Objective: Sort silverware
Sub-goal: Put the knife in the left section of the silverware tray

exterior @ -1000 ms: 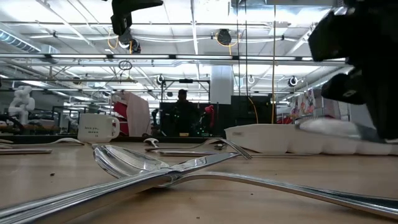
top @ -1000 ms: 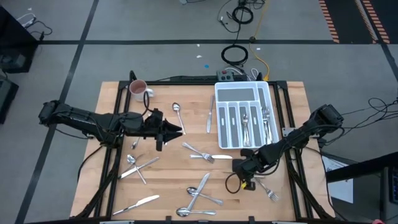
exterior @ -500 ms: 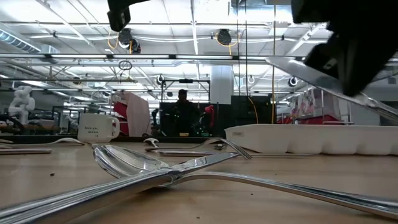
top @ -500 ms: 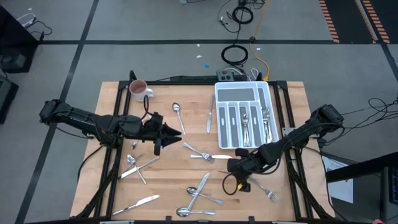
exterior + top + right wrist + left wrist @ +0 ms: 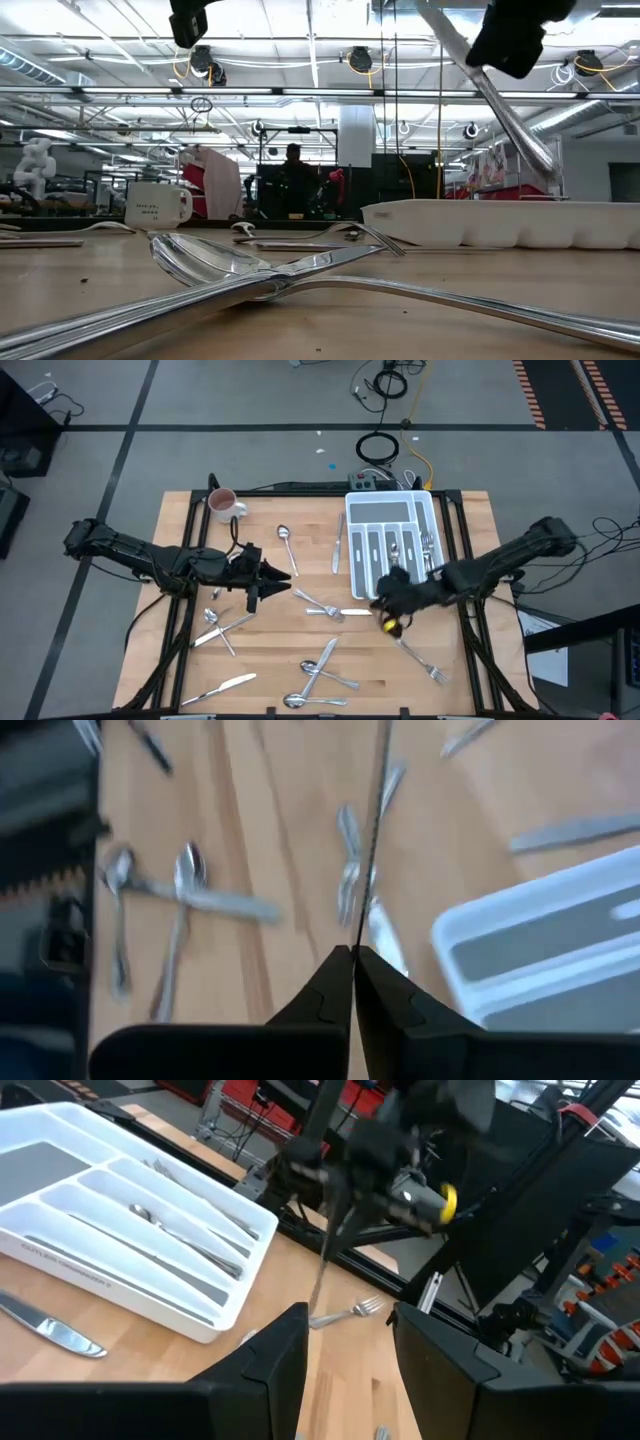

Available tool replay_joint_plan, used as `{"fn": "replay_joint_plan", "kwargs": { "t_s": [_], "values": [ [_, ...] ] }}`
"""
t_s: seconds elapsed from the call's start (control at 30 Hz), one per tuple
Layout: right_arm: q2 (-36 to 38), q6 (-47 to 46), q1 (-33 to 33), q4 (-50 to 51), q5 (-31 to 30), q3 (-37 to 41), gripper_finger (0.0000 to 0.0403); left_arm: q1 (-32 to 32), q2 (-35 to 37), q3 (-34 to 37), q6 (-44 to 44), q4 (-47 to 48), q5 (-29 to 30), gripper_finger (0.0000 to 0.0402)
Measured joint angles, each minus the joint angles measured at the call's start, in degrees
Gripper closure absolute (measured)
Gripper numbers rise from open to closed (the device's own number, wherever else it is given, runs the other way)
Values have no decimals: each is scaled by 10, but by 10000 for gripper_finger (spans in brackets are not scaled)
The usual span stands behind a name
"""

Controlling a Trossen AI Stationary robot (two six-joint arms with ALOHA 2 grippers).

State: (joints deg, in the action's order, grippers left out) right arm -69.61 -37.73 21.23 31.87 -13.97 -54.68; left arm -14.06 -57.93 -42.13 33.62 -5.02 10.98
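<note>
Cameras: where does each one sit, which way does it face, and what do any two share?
High view: overhead, straight down on the table; both arms show.
Low view: at tabletop height, facing the room; the right gripper holds a knife aloft.
Left wrist view: past the open left gripper toward the tray.
Right wrist view: down past the shut right gripper onto the table.
Shared: the held knife shows in both wrist views and the low view.

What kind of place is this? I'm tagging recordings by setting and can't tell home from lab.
Probably a robotics lab or workshop: the wooden table stands on a concrete floor with cables, and exposed ceiling pipes and lights show beyond.
</note>
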Motion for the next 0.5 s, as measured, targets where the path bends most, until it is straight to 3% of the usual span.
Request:
{"fn": "replay_joint_plan", "kwargs": {
  "t_s": [0.23, 0.5],
  "values": [
    [127, 65, -126, -25, 1, 41, 403, 0, 0, 0, -11, 0, 11, 249],
    [127, 133, -314, -150, 197, 94, 403, 0, 0, 0, -11, 0, 15, 249]
  ]
}}
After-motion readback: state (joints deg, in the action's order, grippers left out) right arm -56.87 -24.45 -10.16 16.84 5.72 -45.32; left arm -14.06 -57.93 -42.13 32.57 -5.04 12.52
